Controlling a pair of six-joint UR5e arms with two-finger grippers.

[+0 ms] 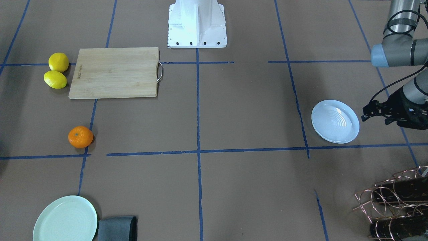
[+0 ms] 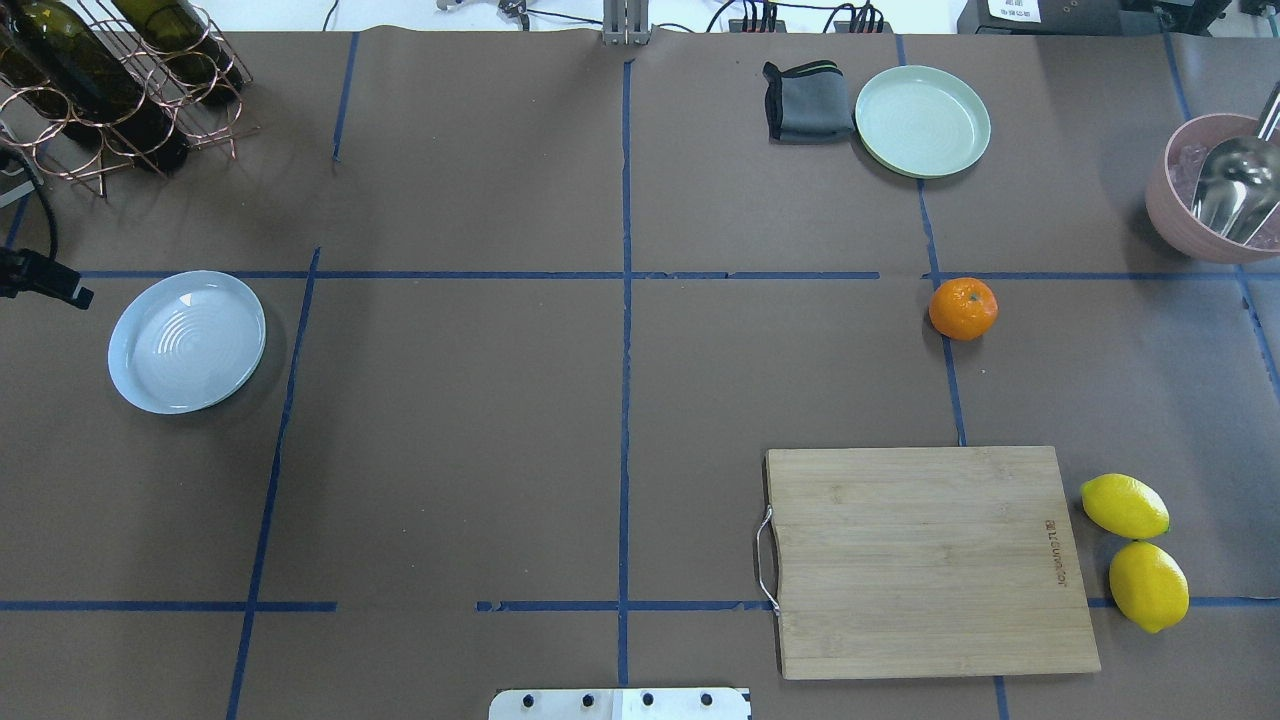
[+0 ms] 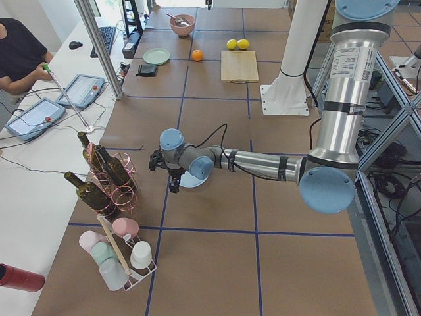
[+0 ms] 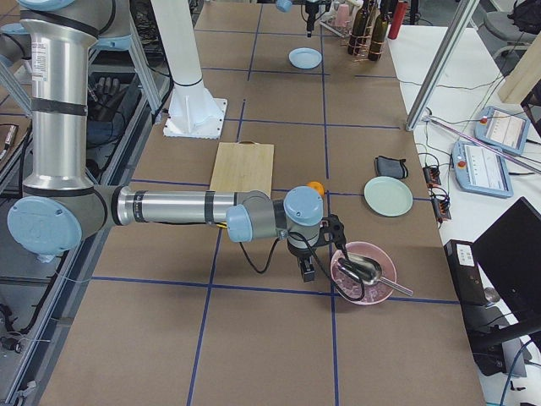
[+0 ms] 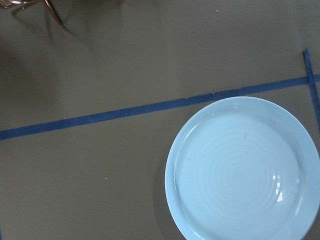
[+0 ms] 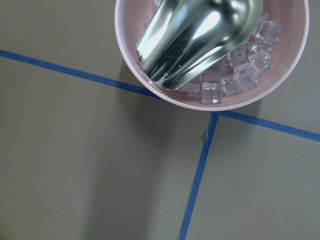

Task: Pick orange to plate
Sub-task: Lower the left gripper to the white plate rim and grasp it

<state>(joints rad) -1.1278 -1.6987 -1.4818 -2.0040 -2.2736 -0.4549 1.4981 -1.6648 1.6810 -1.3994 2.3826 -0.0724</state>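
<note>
The orange [image 1: 80, 137] [image 2: 963, 308] lies alone on the brown table, on my right half, beside a blue tape line. On my left half, far across from it, the white ridged plate [image 1: 335, 121] [image 2: 187, 340] holds nothing and fills the lower right of the left wrist view [image 5: 245, 170]. My left gripper [image 1: 367, 111] [image 2: 70, 290] hangs just outside the plate's outer rim; its fingers look open and hold nothing. My right gripper [image 4: 306, 272] shows in the exterior right view, beside the pink bowl and a little past the orange [image 4: 316, 186]. It is open and holds nothing.
A wooden cutting board [image 2: 930, 560] and two lemons [image 2: 1135, 550] sit near my base on the right. A mint-green plate [image 2: 922, 120] and a grey cloth [image 2: 808, 100] lie at the far edge. A pink bowl [image 2: 1175, 215] holds ice cubes and a scoop. A wine rack [image 2: 110, 90] stands far left.
</note>
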